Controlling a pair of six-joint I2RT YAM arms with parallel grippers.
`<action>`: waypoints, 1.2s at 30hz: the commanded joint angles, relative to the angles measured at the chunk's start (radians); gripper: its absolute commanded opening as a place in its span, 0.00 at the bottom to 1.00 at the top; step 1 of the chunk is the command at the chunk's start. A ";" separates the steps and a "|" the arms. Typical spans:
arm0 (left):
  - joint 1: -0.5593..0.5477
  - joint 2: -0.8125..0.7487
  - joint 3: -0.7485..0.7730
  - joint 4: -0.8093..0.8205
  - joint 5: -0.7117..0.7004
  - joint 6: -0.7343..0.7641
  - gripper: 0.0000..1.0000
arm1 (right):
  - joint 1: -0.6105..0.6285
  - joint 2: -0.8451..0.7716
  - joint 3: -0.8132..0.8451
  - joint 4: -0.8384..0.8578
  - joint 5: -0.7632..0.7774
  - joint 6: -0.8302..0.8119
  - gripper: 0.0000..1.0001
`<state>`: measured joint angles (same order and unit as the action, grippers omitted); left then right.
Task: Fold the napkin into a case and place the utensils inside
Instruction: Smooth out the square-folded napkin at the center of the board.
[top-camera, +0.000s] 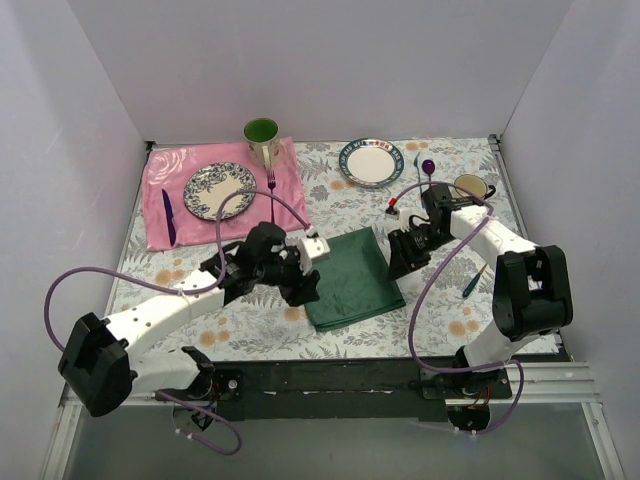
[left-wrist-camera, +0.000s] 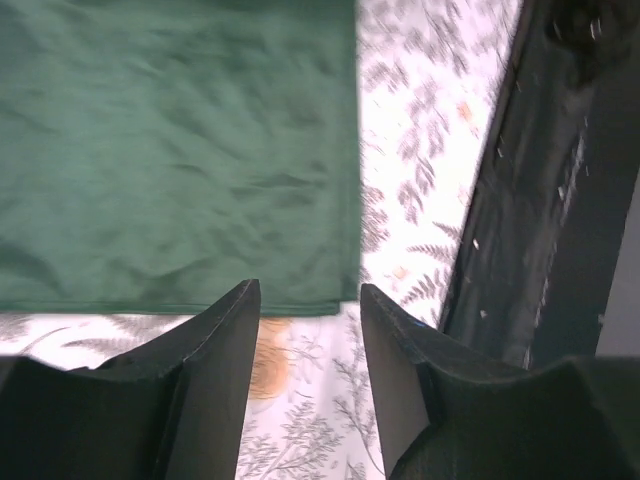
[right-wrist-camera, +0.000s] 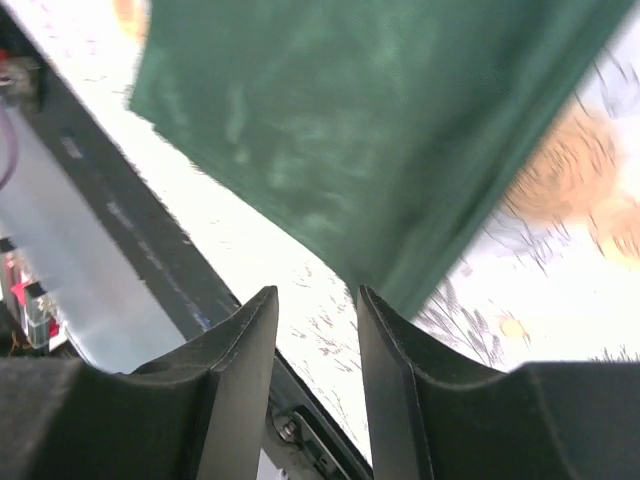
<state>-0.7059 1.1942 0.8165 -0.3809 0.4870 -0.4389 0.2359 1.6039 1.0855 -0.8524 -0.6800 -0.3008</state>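
Between white walls (top-camera: 330, 60), napkin (top-camera: 355, 280) on tablecloth (top-camera: 330, 200)

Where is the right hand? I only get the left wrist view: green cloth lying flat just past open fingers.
Observer: The right hand is at the napkin's right edge, across the cloth from the left hand.
Reviewer: Is it gripping the cloth?
Observer: No. In its own wrist view its fingers stand apart with nothing between them, and the napkin lies beyond the tips.
Reviewer: Is any utensil in the napkin yet?
Observer: None shows on it. One slim green-handled piece lies on the table, off to the right of the napkin.
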 joint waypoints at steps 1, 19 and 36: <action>-0.110 -0.016 -0.086 0.010 -0.149 0.038 0.42 | -0.006 -0.009 -0.036 0.022 0.140 0.057 0.47; -0.323 0.088 -0.186 0.143 -0.286 0.195 0.50 | -0.004 0.154 -0.001 0.016 0.129 0.054 0.44; -0.348 0.081 -0.185 0.158 -0.291 0.192 0.44 | -0.004 0.120 -0.009 -0.062 0.120 0.005 0.01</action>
<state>-1.0454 1.3071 0.6289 -0.2348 0.2039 -0.2581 0.2359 1.7592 1.0531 -0.8555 -0.5468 -0.2676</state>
